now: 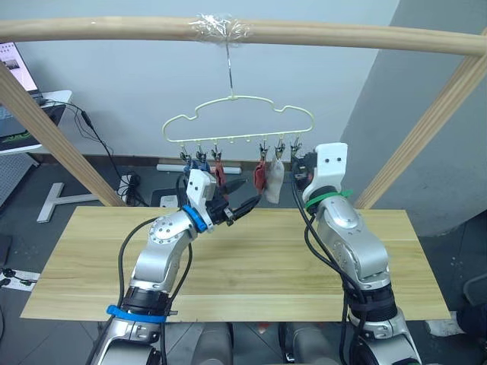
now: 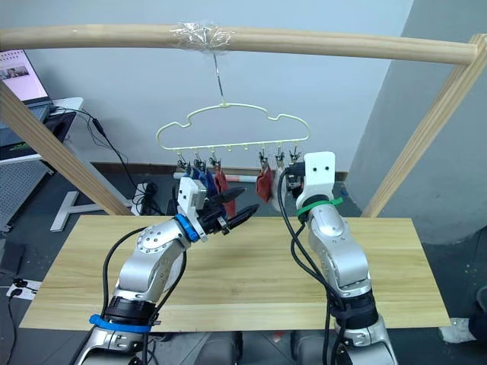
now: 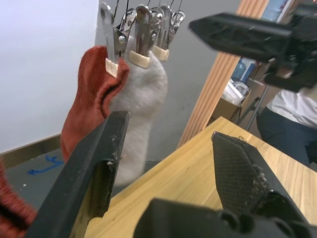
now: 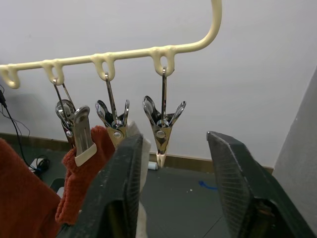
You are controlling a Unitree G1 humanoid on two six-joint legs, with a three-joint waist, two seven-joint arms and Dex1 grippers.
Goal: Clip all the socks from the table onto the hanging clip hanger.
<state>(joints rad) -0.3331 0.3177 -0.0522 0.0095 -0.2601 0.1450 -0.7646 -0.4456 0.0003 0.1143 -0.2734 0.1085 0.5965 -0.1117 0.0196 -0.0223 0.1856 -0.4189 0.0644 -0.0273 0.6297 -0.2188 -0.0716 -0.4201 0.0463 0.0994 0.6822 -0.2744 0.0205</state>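
Currently we see left end effector [image 1: 242,205] spread, empty, frame centre below clip hanger [image 1: 240,122]; right end effector [image 4: 173,188] spread near end clip [image 4: 162,126]; tabletop [image 1: 259,281] bare.

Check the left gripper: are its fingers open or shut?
Open. In the left wrist view the left gripper shows its two black fingers spread wide apart, nothing between them, with the table beyond.

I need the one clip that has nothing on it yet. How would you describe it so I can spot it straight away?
Start at the wooden pole across the top and follow the hook down to the pale yellow clip hanger. Go along its row of clips to the end on the robot's right, just above the right pincer. The last clip hangs bare, while the clips beside it grip a grey sock and a red sock.
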